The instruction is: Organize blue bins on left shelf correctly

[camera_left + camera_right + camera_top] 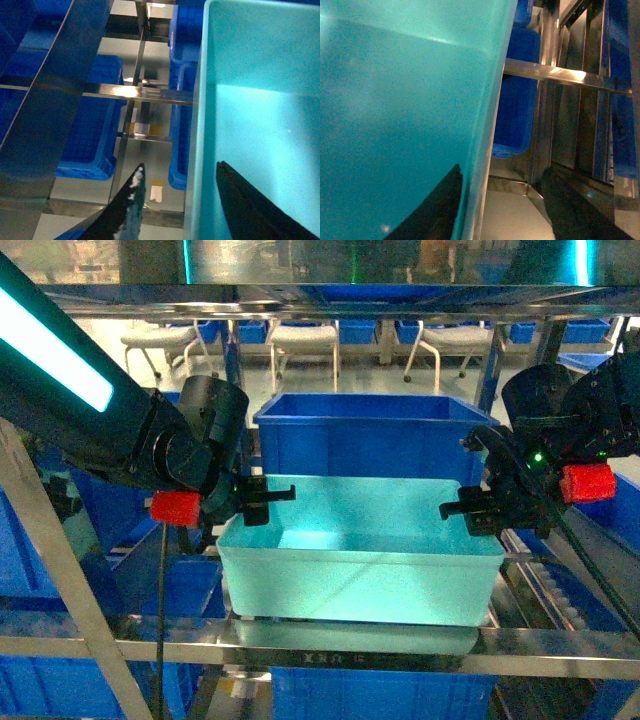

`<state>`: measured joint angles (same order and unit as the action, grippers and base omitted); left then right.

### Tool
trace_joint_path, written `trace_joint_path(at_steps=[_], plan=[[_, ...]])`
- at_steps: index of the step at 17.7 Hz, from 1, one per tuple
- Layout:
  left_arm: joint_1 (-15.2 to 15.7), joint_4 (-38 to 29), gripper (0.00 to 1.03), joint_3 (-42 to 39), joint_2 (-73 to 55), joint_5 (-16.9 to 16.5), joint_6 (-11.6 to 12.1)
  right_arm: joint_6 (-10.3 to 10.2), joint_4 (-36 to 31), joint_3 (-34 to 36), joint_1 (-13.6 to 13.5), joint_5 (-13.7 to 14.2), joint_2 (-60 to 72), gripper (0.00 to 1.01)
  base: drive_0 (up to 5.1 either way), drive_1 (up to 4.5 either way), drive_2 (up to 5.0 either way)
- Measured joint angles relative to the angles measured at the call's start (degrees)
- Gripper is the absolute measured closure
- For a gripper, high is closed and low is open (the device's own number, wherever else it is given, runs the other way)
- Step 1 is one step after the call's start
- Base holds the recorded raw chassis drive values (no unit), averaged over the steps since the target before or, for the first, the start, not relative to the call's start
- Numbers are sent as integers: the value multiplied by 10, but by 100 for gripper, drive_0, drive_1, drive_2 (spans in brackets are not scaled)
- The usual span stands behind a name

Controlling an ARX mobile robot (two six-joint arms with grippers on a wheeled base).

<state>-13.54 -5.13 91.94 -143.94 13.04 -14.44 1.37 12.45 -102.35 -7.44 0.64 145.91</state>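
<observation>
A turquoise bin (360, 560) sits on the steel shelf (330, 645). Left end effector (262, 502) and right end effector (470, 508) each straddle a side wall, fingers parted.

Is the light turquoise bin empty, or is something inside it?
Empty, as far as visible: the turquoise bin shows only bare floor and walls in all three views.

Sits on the middle shelf (330, 638): turquoise bin (360, 565), before a larger bin (365, 435), between left gripper (262, 502) and right gripper (470, 508).
</observation>
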Motion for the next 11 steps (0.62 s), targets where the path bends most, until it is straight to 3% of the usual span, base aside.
trace_joint_path(at_steps=[5,7,9,11], plan=[[0,-2,18,1,0,1,4,1,-2,-3,0,1,0,11,0,0,0],[-1,-18,9,-4,1,2,7,0,-2,-3,0,1,0,2,0,0,0],[-4,-38,3,-27,10,2,11,0,-14,3,0,-1,-2,2,0,0,0],[-10,-72,6,-93,54,7,14,-1,-50,50,0,-4,-23,3,0,0,0]])
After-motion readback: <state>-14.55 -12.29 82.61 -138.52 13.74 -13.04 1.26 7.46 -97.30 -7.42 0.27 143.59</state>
